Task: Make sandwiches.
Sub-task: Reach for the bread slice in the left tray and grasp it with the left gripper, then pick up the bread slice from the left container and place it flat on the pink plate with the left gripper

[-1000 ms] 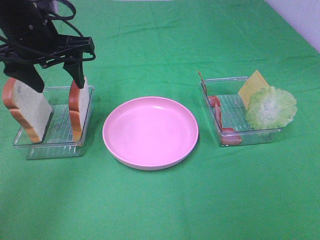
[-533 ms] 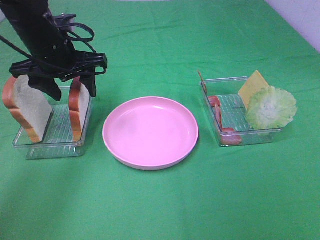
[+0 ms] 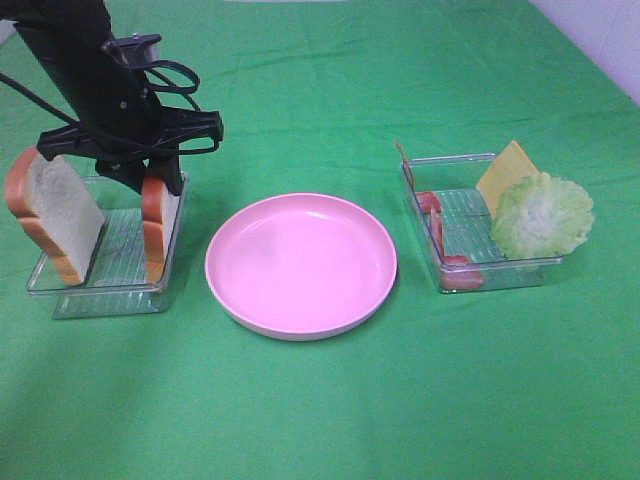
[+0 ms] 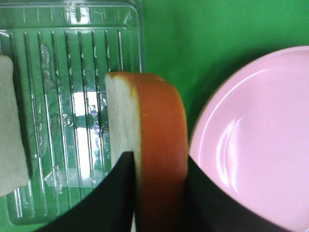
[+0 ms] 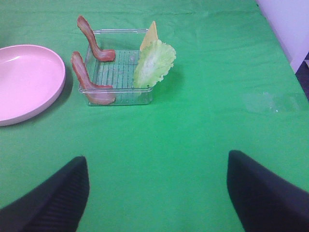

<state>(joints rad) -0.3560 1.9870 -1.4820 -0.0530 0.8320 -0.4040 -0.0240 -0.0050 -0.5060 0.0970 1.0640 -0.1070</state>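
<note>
The left gripper (image 3: 150, 178) is pinching one bread slice (image 3: 155, 228), a black finger (image 4: 111, 198) pressed on each side. The slice stands on edge in the clear tray (image 3: 110, 292) at the left of the high view, next to the pink plate (image 3: 300, 265), and the right gripper (image 5: 157, 193) is spread wide and holds nothing. I think this is the first step, grabbing bread, so next the slice needs lifting up and laying flat on the plate in the middle. I count two bread slices, the second slice (image 3: 60, 215) leaning at the far left, two bacon strips (image 5: 91, 36), one cheese square (image 3: 508, 168), one lettuce leaf (image 3: 542, 215), one plate and two trays.
</note>
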